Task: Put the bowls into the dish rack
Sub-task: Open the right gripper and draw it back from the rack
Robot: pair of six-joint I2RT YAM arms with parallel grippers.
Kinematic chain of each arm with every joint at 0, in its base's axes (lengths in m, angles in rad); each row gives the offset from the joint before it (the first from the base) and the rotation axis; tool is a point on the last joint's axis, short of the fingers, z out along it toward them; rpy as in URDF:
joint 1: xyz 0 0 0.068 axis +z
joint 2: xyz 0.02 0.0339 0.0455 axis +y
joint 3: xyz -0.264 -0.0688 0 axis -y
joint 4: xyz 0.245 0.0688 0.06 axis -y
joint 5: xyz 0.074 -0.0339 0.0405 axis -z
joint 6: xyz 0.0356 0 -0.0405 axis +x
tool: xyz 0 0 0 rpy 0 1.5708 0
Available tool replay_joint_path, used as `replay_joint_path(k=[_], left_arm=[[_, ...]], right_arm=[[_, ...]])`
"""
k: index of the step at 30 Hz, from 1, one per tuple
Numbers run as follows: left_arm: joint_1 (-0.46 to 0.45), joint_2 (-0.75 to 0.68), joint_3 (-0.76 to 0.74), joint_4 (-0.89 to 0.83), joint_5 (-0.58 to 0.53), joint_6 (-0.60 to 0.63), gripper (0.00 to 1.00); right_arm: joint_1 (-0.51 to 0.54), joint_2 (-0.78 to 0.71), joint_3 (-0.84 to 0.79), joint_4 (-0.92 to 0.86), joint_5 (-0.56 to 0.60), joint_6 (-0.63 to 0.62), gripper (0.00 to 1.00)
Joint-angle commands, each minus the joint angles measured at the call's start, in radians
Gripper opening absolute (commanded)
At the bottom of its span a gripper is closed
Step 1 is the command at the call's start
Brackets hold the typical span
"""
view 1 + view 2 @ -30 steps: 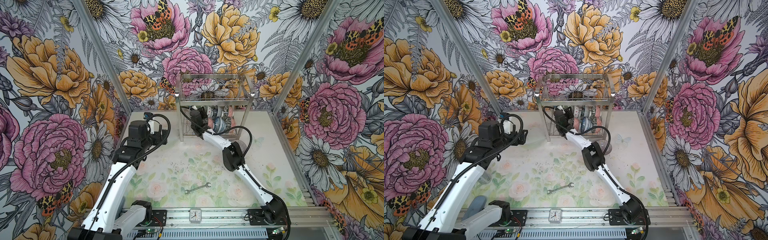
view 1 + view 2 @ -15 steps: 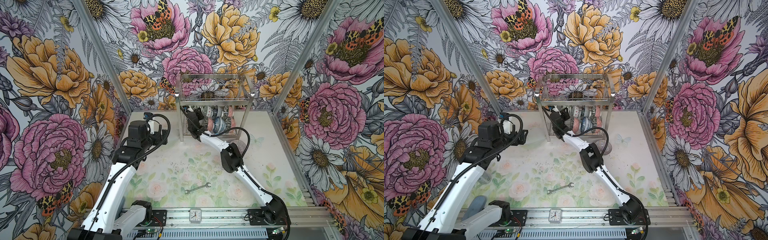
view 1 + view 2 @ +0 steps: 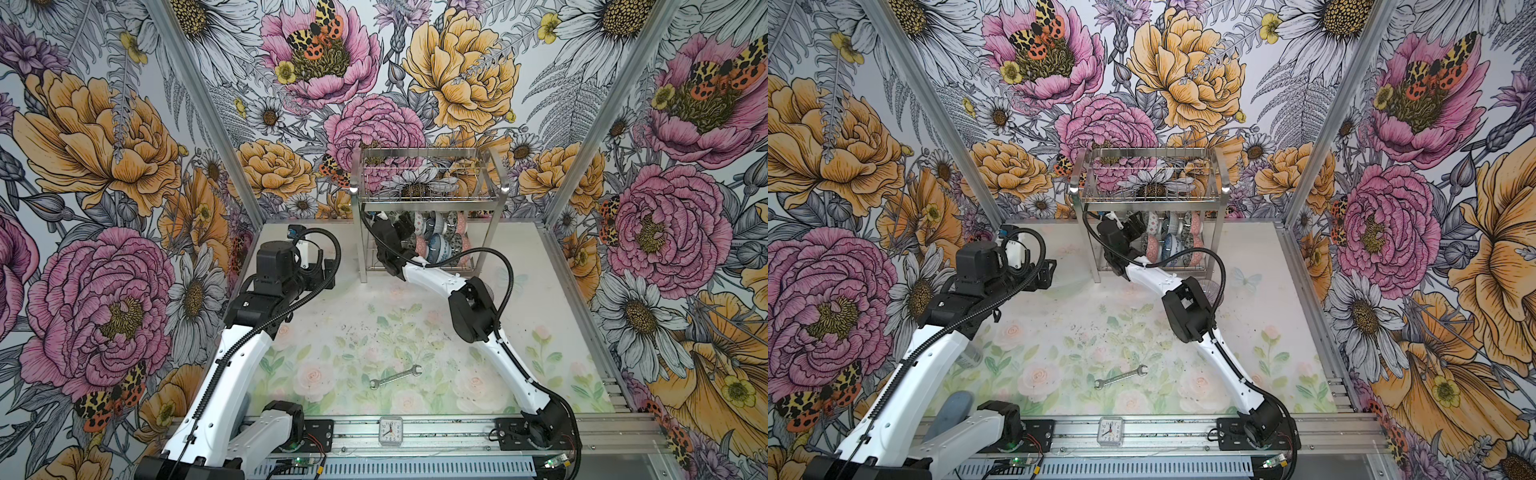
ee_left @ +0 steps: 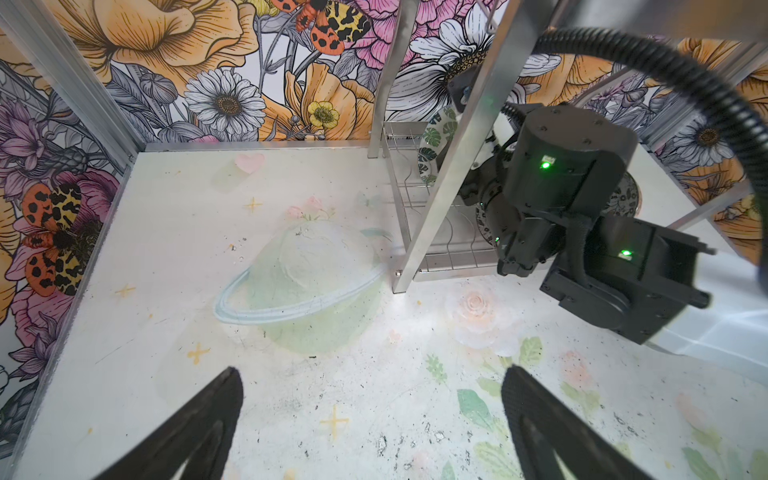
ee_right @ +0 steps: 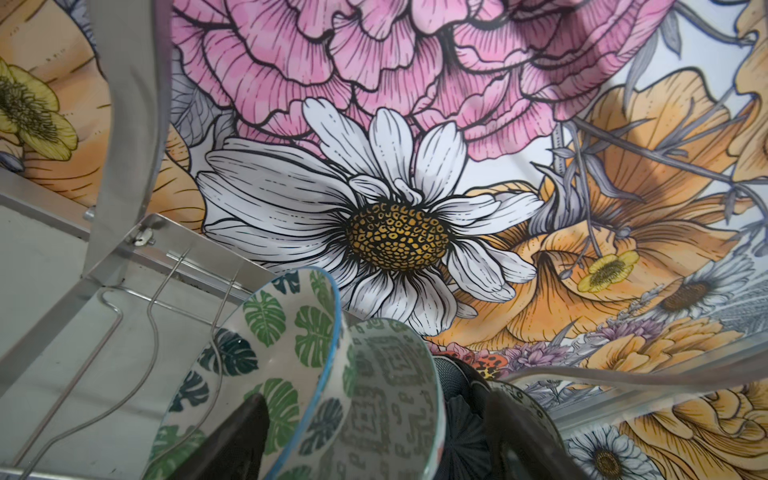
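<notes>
At the lower shelf of the wire dish rack, the right gripper stands unclenched around a glossy grey-patterned bowl; the left gripper gapes empty.

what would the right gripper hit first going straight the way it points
Most likely the grey-patterned bowl, which sits between the open fingers of the right gripper in the dish rack, beside the green-leaf bowl; depth unclear.

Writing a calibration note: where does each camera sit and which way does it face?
Top views: high in front, looking down on the dish rack; both arms show.
Left wrist: low, facing the rack's leg; open left gripper, right arm show.
Right wrist: inside the lower tier, facing the back wall; open right gripper, green leaf bowl.
Shared: both wrists see that bowl.
</notes>
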Motion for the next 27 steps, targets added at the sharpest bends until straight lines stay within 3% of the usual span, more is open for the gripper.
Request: replay_joint_path(k=[1, 4, 17, 27], left_arm=[[0.010, 0.014, 0.004, 0.026, 0.022, -0.011, 0.99], [0.011, 0.016, 0.003, 0.027, 0.025, -0.011, 0.99], [-0.013, 0.015, 0.030, 0.024, 0.051, -0.011, 0.99], [-0.143, 0.005, 0.055, -0.011, -0.009, -0.016, 0.99]], right_arm=[[0.011, -0.117, -0.062, 0.001, -0.012, 0.062, 0.93], [0.012, -0.196, -0.176, 0.010, -0.016, 0.095, 1.00], [0.036, -0.576, -0.803, 0.240, -0.102, 0.132, 1.00], [0.091, -0.946, -1.192, 0.290, -0.158, 0.161, 1.00]])
